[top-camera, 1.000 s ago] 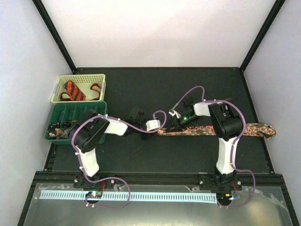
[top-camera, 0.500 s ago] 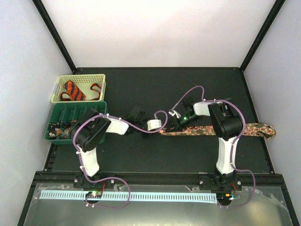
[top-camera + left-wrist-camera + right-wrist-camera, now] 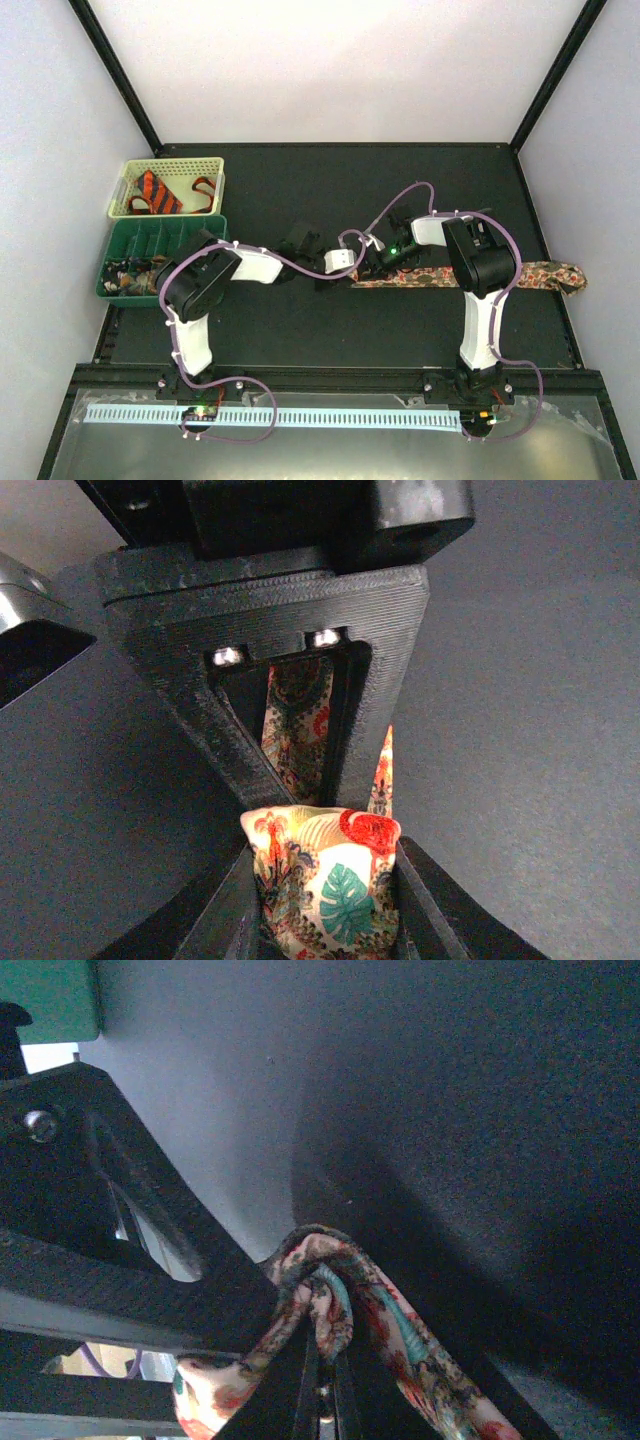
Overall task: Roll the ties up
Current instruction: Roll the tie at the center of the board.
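Closely together, left gripper (image 3: 325, 905) and right gripper (image 3: 320, 1375) each pinch the floral necktie (image 3: 440, 278); its far end crosses the table's (image 3: 300, 180) right edge.

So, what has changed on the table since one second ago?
The left jaws moved right and closed on the folded left end of the long floral-patterned fabric tie. The right jaws stayed shut on it; the orange black-striped tie stayed in its cream basket.

Floral tie (image 3: 325, 875): cream with red blooms, teal leaves and brown speckle. Striped tie (image 3: 157, 190): orange with black bars. Basket (image 3: 170, 162) cream, tray (image 3: 150, 232) green, tabletop (image 3: 300, 190) black, cables (image 3: 413, 186) purple, arms (image 3: 190, 345) white and black.
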Robot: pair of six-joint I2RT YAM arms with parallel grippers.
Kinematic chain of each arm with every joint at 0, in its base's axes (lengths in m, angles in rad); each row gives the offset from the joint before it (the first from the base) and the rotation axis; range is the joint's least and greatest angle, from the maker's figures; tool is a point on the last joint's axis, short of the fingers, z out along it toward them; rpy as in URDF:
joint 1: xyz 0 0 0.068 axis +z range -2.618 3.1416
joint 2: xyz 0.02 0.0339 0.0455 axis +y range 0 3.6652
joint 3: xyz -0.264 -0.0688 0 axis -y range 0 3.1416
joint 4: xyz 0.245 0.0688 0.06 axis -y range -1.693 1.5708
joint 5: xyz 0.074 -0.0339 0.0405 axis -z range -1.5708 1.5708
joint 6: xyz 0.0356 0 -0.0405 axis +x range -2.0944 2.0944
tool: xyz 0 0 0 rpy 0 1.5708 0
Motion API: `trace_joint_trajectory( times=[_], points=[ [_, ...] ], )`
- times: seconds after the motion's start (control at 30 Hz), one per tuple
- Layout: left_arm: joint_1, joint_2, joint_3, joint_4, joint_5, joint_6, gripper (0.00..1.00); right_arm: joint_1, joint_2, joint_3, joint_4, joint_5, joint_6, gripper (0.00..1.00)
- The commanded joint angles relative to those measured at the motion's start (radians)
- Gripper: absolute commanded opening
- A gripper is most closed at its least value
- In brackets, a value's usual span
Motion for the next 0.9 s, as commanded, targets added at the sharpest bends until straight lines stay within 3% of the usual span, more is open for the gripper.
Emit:
trace_joint_trajectory(
  times=[0.0, 0.47, 0.87],
  points=[
    [-0.019, 0.055, 0.04, 0.045, 0.018, -0.027, 0.36, -0.005, 0.038, -0.003, 0.006, 0.126, -0.02, 0.03],
    [-0.021, 0.084, 0.093, -0.177, -0.197, 0.006, 0.32, -0.01, -0.009, -0.009, 0.015, 0.095, -0.021, 0.13],
    [-0.025, 0.076, 0.09, -0.269, -0.274, 0.051, 0.3, -0.037, -0.101, -0.022, -0.049, 0.085, -0.055, 0.32]
  ],
)
